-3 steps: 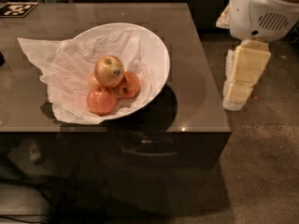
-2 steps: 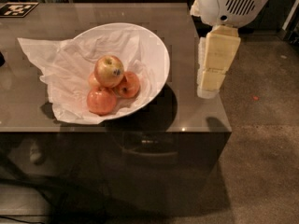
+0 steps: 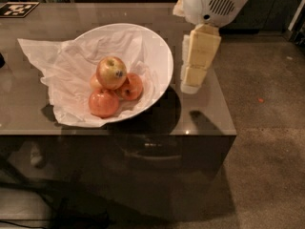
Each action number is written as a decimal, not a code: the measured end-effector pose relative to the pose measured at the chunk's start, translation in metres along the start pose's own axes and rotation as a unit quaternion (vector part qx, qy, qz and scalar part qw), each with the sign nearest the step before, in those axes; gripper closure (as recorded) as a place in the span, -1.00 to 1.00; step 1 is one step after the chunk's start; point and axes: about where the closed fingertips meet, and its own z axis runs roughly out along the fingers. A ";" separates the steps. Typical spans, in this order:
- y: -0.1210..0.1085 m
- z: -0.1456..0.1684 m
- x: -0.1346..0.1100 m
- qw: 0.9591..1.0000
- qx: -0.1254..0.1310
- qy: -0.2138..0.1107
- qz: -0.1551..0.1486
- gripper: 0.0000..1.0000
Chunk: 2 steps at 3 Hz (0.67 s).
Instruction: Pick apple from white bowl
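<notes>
**Spotter:** Camera view. What do you have?

**Operator:** Bowl, white, on the table. It is lined with crumpled paper that spills over the rim on the side away from the arm. Apples are piled in the middle of the bowl. The top apple, yellow-red, rests on the rest. Two redder ones show beneath it: a low apple nearer the camera and a side apple toward the arm. Another is mostly hidden behind them.

**Spotter:** Gripper?

**Operator:** Gripper hangs pointing down over the table, between the bowl's rim and the table's side edge. It is just beside the rim, outside the bowl and apart from the apples. Spread or closed, I cannot tell from here.

**Spotter:** Step in hand?

**Operator:** Approach, by my reading. Nothing is grasped. I'd go for the top apple, since it is clear from above and nothing leans on it.

**Spotter:** How do you run it?

**Operator:** Rise enough to clear the rim and carry across until centred over the top apple. Open wide before descending, come straight down, and close around its widest part. The risks as I see them:
- clipping the rim and shoving the bowl on the glossy tabletop
- pinching paper along with the fruit
- a glancing touch rolling the apple off the pile

So a slow descent, then a straight lift.
</notes>
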 end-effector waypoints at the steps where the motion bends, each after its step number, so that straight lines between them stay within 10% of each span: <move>1: -0.020 0.031 -0.040 0.998 -0.035 -0.053 -0.026 -1.00; 2: -0.024 0.058 -0.071 0.992 -0.076 -0.087 -0.049 -1.00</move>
